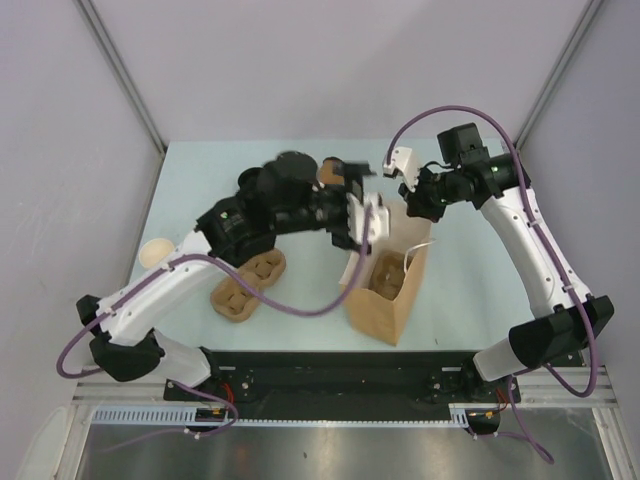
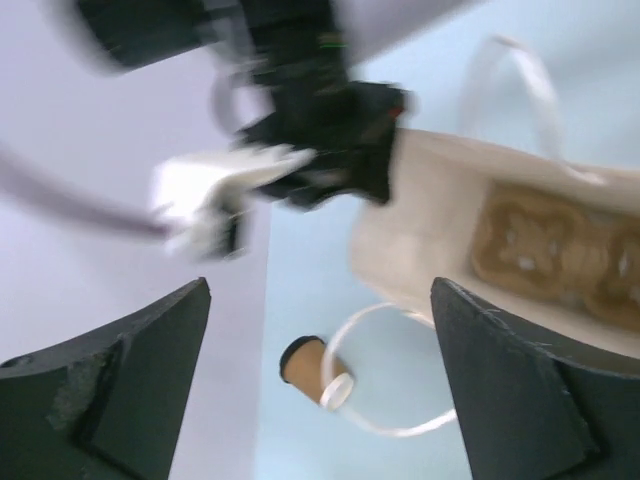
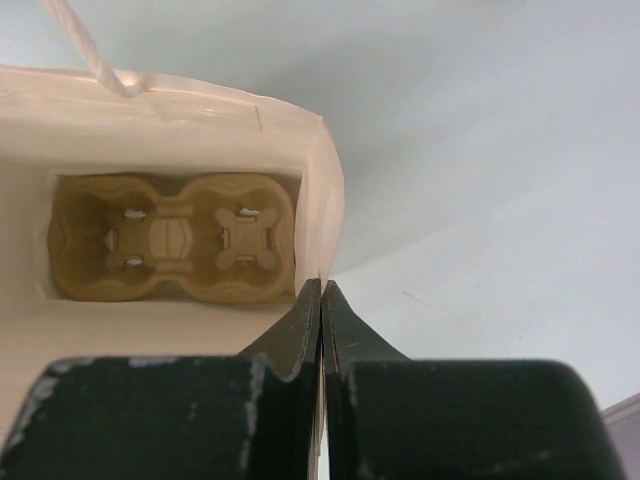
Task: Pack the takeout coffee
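Takeout coffee point(image 2: 305, 368), on the table point(image 1: 205, 175) outside the paper bag point(image 2: 440, 230), toward the far edge. It lay ahead of the left gripper point(image 2: 322, 295), the nearer tool, whose jaws stood wide and empty. Right gripper point(image 3: 321, 300) was pressed shut on the bag's rim, holding its edge.

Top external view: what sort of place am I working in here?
Likely a lab robot cell staged for takeout packing: plain grey walls box in a pale table, a paper bag stands open with a cup carrier inside, and a spare carrier lies beside it.
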